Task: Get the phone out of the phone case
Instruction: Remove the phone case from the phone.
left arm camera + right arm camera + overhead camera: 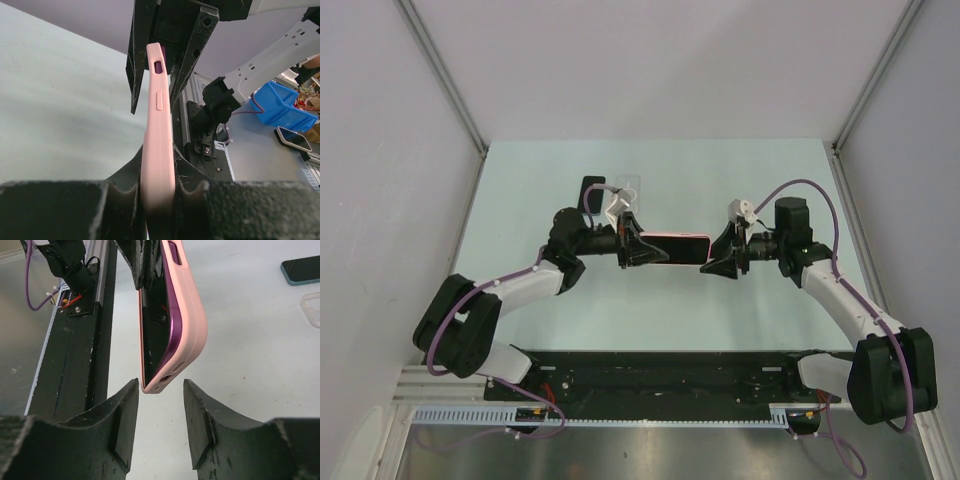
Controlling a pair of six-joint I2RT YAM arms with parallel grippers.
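A phone in a pink case (pixel 677 246) is held edge-up in the air between the two arms. My left gripper (pixel 638 247) is shut on the left end of the pink case (pixel 159 150). The right wrist view shows the phone's purple edge (pixel 173 315) and dark screen (pixel 152 335) inside the pink case (pixel 194 315), which is peeled away from the purple edge along one side. My right gripper (pixel 160 390) is open. Its fingertips (pixel 127 405) stand on either side of the case's free end without touching it. It also shows in the top view (pixel 715 262).
A second dark phone (pixel 592 188) and a clear case (pixel 627 185) lie on the table behind the left gripper; both show in the right wrist view (pixel 302 269), (pixel 311 310). The black base rail (pixel 660 375) runs along the near edge. A blue bin (pixel 282 102) stands off the table.
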